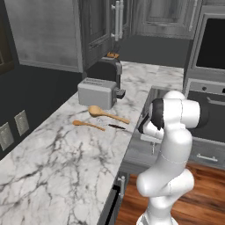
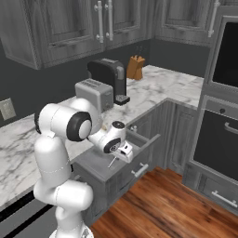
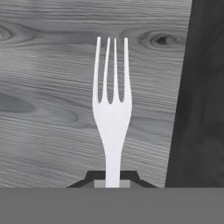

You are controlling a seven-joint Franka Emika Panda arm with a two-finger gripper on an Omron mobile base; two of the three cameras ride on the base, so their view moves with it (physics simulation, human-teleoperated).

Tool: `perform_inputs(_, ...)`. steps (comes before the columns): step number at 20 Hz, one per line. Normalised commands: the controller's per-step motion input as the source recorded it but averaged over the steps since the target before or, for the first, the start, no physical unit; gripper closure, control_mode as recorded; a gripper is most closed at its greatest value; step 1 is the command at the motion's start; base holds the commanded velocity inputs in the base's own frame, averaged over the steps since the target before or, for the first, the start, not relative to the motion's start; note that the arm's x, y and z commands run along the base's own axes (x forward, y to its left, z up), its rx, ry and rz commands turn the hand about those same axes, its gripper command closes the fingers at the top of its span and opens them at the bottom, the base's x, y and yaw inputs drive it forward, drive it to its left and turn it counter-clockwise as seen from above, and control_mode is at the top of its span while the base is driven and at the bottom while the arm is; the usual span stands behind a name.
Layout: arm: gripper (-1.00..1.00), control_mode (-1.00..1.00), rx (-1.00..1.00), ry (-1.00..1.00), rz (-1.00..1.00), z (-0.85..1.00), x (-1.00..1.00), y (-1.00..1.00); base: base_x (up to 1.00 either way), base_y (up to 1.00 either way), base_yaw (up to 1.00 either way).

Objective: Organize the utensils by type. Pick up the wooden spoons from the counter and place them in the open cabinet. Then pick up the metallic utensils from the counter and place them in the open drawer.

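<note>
On the white marble counter [image 1: 66, 154] in the left base view, going left to right, two wall outlets [image 1: 13, 129] sit on the dark backsplash at the far left. Next comes a silver toaster [image 1: 97, 92] with a black coffee machine [image 1: 105, 70] behind it. Just in front of the toaster lie the two wooden spoons: the slimmer spoon [image 1: 88, 125] nearer the camera and the big-bowled spoon [image 1: 107, 114] just beyond it, roughly parallel and slightly apart. To their right, near the counter edge, lies a small dark utensil [image 1: 117, 127], too small to identify further. Right of that, below the counter edge, is the open drawer [image 1: 140, 151], with the white arm bent over it. A built-in oven [image 1: 206, 94] fills the far right.

In the right base view the gripper [image 2: 122, 153] hangs over the drawer's grey interior, with a thin metallic handle sticking down from it toward the drawer floor. A knife block [image 2: 135, 68] stands on the counter beyond the coffee machine.

In the hand view the gripper's dark finger tips are clamped on the handle of a white fork [image 3: 112, 105]. Its four tines point away from the hand, over the grey wood-grain drawer bottom, and a darker drawer wall runs along the right. I cannot tell whether the fork touches the bottom.
</note>
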Motion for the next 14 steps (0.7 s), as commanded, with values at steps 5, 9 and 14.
perform_inputs(5,1.0,-1.0,0.0,0.0,-0.08,-0.24,-0.33,-0.57,0.0,0.0,0.0)
perform_inputs(9,1.0,-1.0,0.0,0.0,-0.07,-0.2,-0.28,-0.57,0.0,0.0,0.0)
perform_inputs(14,1.0,-1.0,0.0,0.0,-0.05,-0.09,-0.25,-0.51,0.0,0.0,0.0)
